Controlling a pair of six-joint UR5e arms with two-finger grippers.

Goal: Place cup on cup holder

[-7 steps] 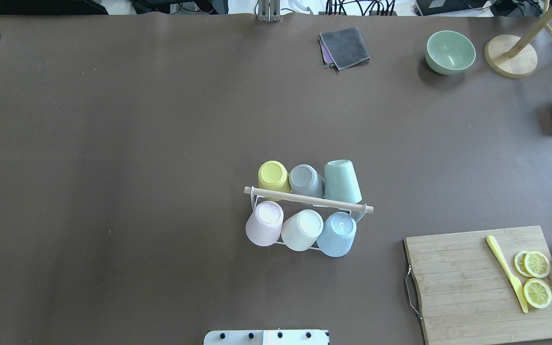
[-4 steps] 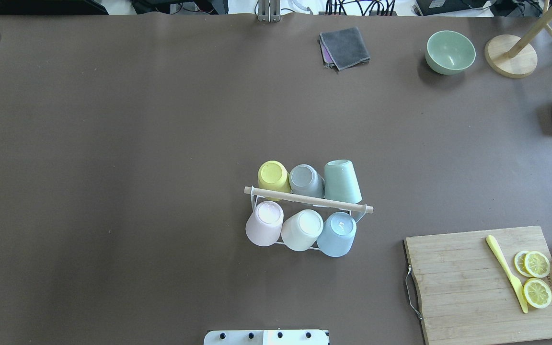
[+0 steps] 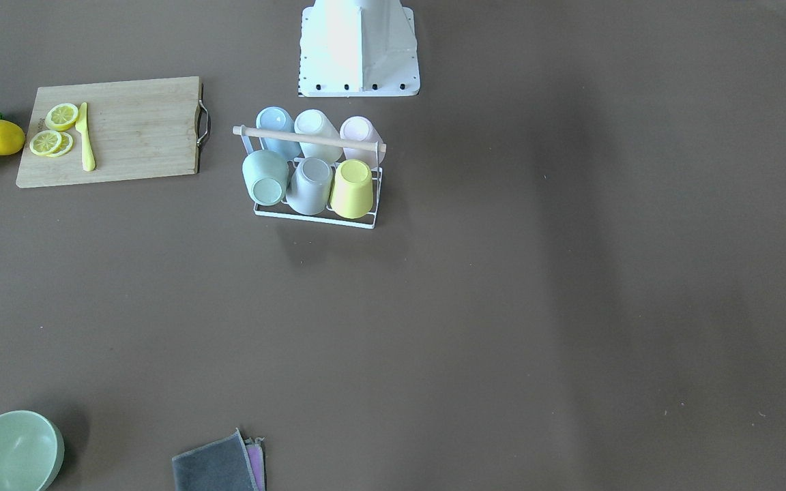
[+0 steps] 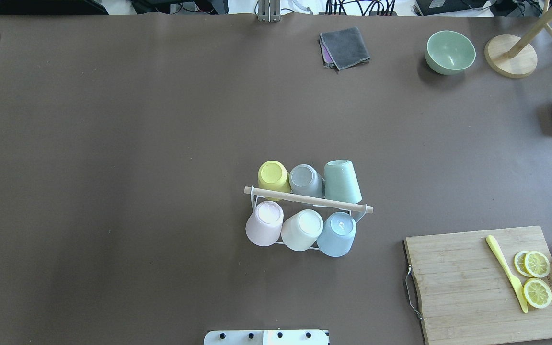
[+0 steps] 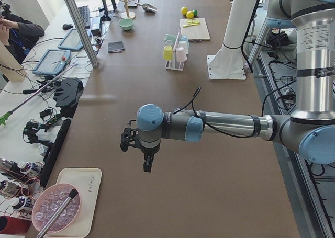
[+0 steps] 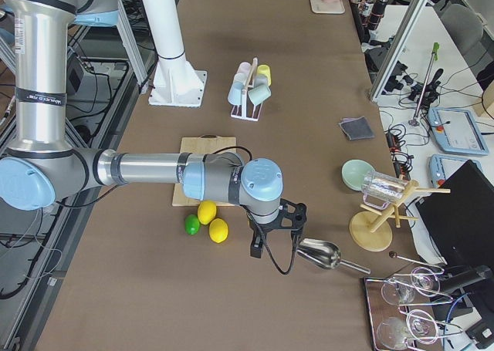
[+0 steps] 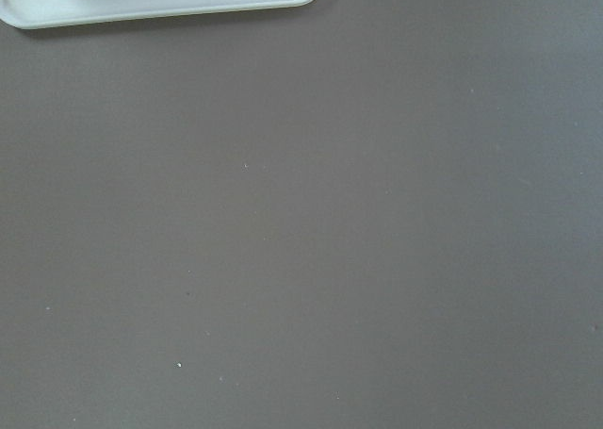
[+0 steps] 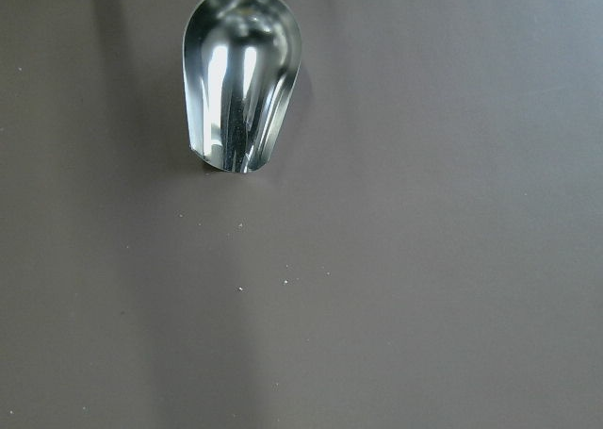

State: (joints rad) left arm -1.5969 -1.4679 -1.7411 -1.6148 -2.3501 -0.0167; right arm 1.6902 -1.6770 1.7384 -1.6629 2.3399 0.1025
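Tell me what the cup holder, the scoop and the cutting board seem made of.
The cup holder: thin white-coated wire, likely metal, with a pale matte wooden bar on top. The scoop: polished metal, probably steel; it mirrors the light. The cutting board: light wood, perhaps bamboo, with visible strips and a metal handle.

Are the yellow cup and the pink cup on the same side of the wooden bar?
No, the wooden bar of the cup holder lies between the yellow cup and the pink cup.
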